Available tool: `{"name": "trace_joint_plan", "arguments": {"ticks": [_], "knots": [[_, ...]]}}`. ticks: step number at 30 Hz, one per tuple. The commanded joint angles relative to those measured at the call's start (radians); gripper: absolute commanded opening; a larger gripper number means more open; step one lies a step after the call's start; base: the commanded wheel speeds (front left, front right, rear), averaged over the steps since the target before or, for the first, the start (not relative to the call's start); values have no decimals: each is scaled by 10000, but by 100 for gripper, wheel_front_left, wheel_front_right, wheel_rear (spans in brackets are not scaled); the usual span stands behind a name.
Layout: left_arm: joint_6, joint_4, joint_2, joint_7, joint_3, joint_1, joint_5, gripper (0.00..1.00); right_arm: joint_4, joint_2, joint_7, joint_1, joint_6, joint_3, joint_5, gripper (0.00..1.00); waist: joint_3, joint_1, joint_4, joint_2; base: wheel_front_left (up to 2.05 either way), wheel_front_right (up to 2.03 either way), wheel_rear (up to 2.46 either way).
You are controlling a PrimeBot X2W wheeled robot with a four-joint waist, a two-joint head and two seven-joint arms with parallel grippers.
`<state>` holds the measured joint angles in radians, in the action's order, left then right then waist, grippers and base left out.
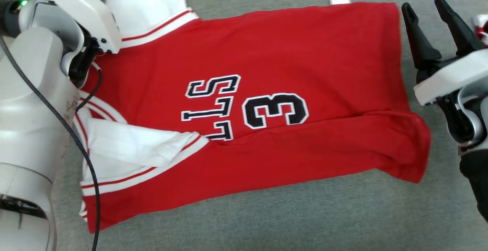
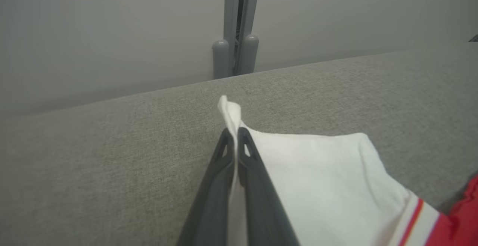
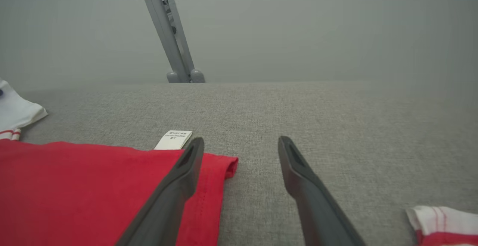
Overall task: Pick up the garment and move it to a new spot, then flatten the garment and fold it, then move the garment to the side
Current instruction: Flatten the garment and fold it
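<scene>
Left wrist view: my left fingers (image 2: 218, 186) pinch shut on a white sleeve (image 2: 317, 186). Head view: the red jersey (image 1: 286, 53) lies spread on the grey counter (image 1: 267, 220), my right fingers (image 1: 417, 39) wide apart, empty, beside its hem.

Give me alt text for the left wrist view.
The left gripper is shut on a pinched edge of the jersey's white sleeve, cloth poking up past its dark fingertips. The sleeve lies on a grey fabric surface, its red-striped trim and the red body at lower right.

red jersey (image 1: 267, 53) with white sleeves lies spread on the grey surface, lower edge folded over.
</scene>
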<state>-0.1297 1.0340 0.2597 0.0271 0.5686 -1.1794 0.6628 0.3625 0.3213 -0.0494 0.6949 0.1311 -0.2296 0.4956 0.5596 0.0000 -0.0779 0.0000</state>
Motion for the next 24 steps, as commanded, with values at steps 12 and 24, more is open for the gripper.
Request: {"name": "trace_joint_plan", "arguments": {"ticks": [12,24], "knots": [[-10,-922,166,27,942,-126,759,0,2183,622,290,1551,-5,-1823,1589,0,143,0,738,0,0,0,0],[-10,-3815,1282,365,983,1169,2161,0,649,2148,-95,1387,-5,-2928,2453,0,-440,0,994,0,0,0,0]]}}
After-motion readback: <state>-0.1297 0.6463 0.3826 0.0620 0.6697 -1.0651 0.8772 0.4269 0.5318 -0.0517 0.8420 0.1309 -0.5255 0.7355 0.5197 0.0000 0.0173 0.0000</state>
